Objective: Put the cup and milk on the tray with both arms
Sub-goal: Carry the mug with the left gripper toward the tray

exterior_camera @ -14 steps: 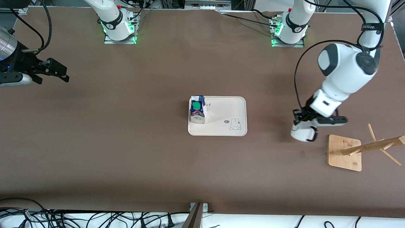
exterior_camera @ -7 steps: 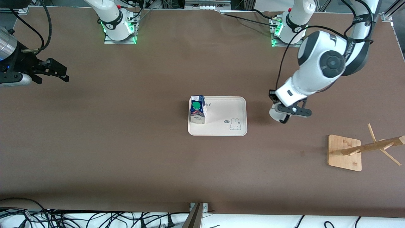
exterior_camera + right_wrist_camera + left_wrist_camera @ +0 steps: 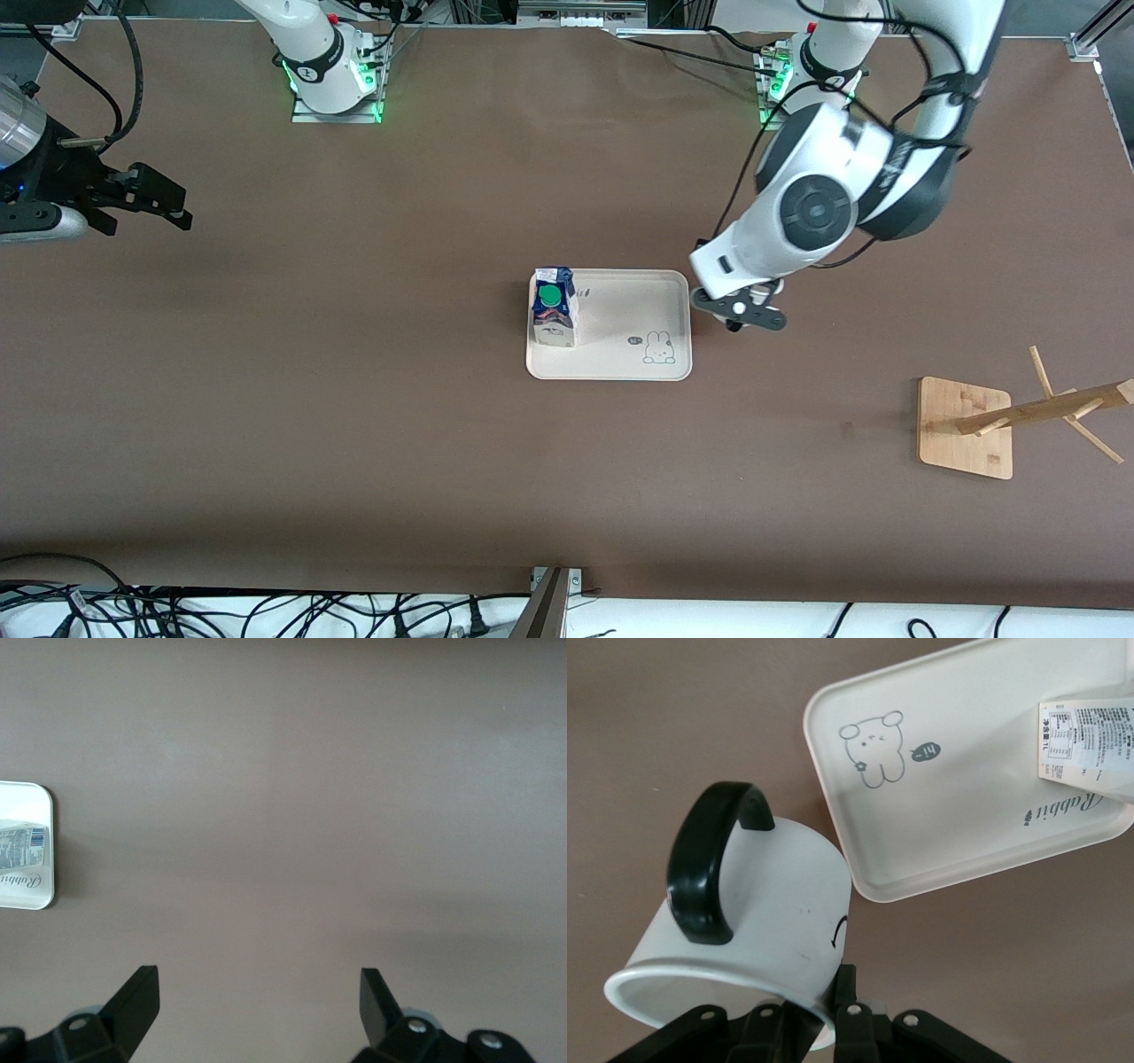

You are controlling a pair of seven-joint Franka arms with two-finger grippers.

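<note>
Left wrist view alone shows left claw (image 3: 806,1028) clamped on glossy white black-handled mug (image 3: 757,930) beside cream rounded tray (image 3: 957,828); right claw (image 3: 257,992) spread wide over brown desk (image 3: 310,771).

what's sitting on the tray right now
Only the milk stands on the tray, at its end toward the right arm. The cup is not on it: the left claw holds it beside the tray's bunny corner. The tray under the carton is hidden.

The brown surface (image 3: 354,425) carries the cream tray (image 3: 620,359) near its middle. A square wooden rack base (image 3: 964,427) lies toward the left arm's end, closer to the front-camera edge; its slanted post seems to lean outward.
</note>
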